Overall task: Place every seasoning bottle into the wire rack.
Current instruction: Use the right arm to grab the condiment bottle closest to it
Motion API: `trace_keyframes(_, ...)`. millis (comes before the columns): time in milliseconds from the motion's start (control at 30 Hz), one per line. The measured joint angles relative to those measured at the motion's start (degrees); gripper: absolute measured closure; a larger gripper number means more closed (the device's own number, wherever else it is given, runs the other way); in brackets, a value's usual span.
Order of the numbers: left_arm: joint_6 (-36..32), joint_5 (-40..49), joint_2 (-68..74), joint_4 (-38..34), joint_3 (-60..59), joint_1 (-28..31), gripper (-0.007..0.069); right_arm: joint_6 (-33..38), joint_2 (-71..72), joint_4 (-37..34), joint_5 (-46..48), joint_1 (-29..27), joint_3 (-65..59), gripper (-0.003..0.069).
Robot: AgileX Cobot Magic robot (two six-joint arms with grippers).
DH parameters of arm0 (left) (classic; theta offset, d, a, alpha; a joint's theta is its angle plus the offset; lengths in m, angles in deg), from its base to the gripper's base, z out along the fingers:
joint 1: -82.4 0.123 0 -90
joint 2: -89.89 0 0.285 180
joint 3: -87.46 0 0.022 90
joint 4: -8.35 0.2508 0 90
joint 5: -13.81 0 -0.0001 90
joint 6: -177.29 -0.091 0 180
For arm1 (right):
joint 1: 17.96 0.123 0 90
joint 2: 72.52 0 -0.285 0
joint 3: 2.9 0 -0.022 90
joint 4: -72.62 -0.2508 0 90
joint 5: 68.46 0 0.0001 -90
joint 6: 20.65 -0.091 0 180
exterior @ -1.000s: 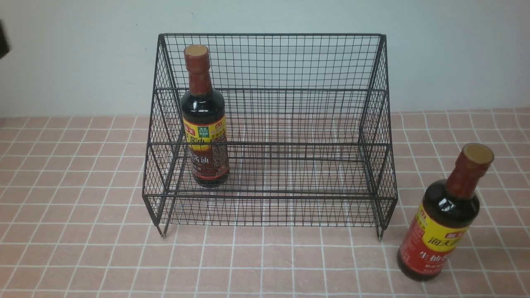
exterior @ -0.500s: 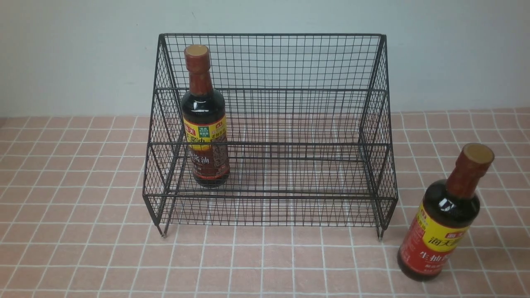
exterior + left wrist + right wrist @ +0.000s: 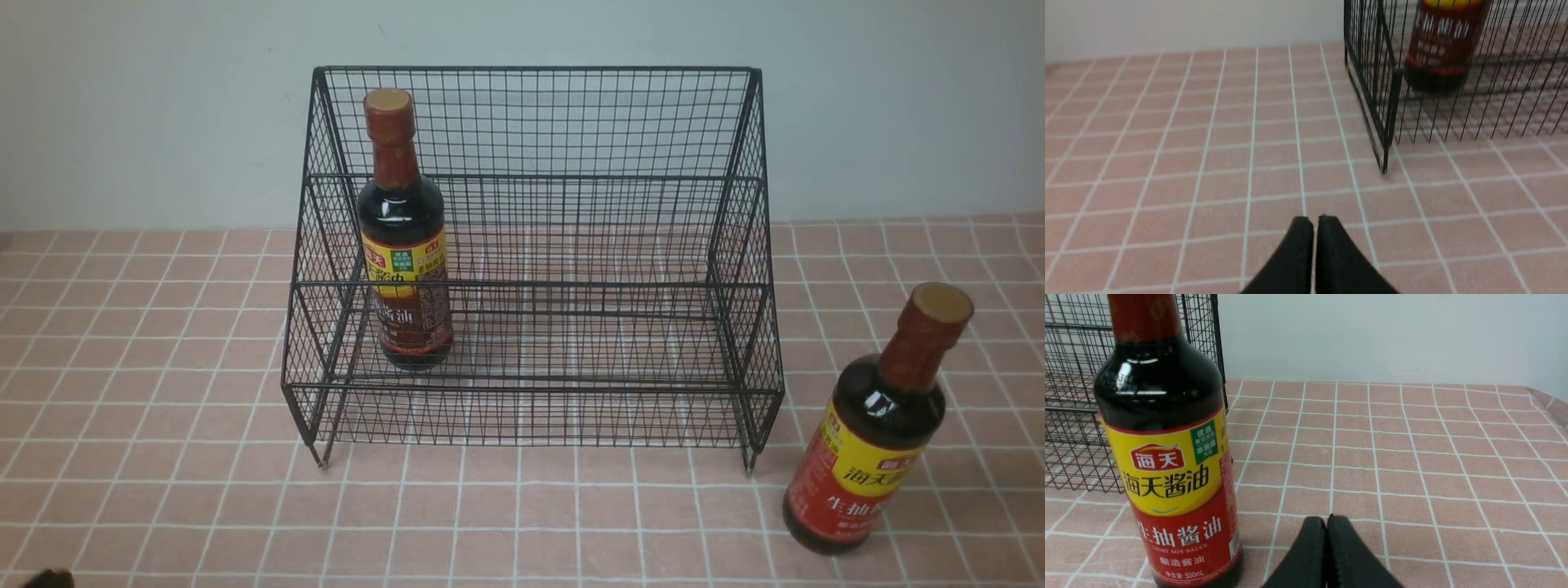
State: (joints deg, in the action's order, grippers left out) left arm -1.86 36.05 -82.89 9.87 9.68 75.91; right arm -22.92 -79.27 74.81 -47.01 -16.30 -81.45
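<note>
One bottle racked, left arm backed off. The second bottle is your next job.

Nearest you, both arms are pinched shut on nothing. The left end effector (image 3: 1314,220) sits low over the pink tiled bench (image 3: 163,490), and its arm has dropped out of the upper left of the front view. The right end effector (image 3: 1327,522) waits beside the dark yellow-and-red-labelled soy-sauce bottle (image 3: 873,433), upright on the bench just right of the large black wire-mesh rack (image 3: 571,392). Farther back, the yellow-and-brown-labelled soy-sauce bottle (image 3: 406,245) stands on the rack's lower tier, at its left end.
</note>
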Motion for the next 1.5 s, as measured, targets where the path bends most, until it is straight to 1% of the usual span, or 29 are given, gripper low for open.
trace_keyframes(1033, 0.0, -0.14, -0.11, -0.79, -0.87, 0.01, 0.0631, 0.0, 0.0, 0.0, -0.07, 0.0, 0.0, 0.0673)
trace_keyframes(1100, 0.0, -0.14, -0.11, -0.79, -0.87, 0.01, 0.0631, 0.0, 0.0, -0.17, -2.09, 0.0, -0.13, 0.0673)
trace_keyframes(1167, 0.0, -0.14, -0.11, -0.79, -0.87, 0.01, 0.0631, 0.0, 0.0, -1.39, -6.1, 0.0, -0.27, 0.0673)
trace_keyframes(1200, 0.0, -0.14, -0.11, -0.79, -0.87, 0.01, 0.0631, 0.0, 0.0, -2.61, -10.93, 0.0, -0.32, 0.0673)
trace_keyframes(1233, 0.0, -0.14, -0.11, -0.79, -0.87, 0.01, 0.0631, 0.0, 0.0, -2.87, -10.93, 0.0, -0.32, 0.0673)
trace_keyframes(1267, 0.0, -0.14, -0.11, -0.79, -0.87, 0.01, 0.0631, -0.05, 0.0, -4.79, -16.21, 0.0, -0.32, 0.0673)
trace_keyframes(1333, 0.0, -0.14, -0.11, -0.79, -0.87, 0.01, 0.0631, -1.02, 0.0, -8.51, -23.68, 0.0, -0.32, 0.0673)
trace_keyframes(1400, 0.0, -0.14, -0.11, -0.79, -0.87, 0.01, 0.0631, -1.74, 0.0, -11.38, -27.3, 0.0, -0.32, 0.0673)
trace_keyframes(1500, 0.0, -0.14, -0.11, -0.79, -0.87, 0.01, 0.0631, -2.0, 0.0, -12.87, -29.89, 0.0, -0.32, 0.0673)
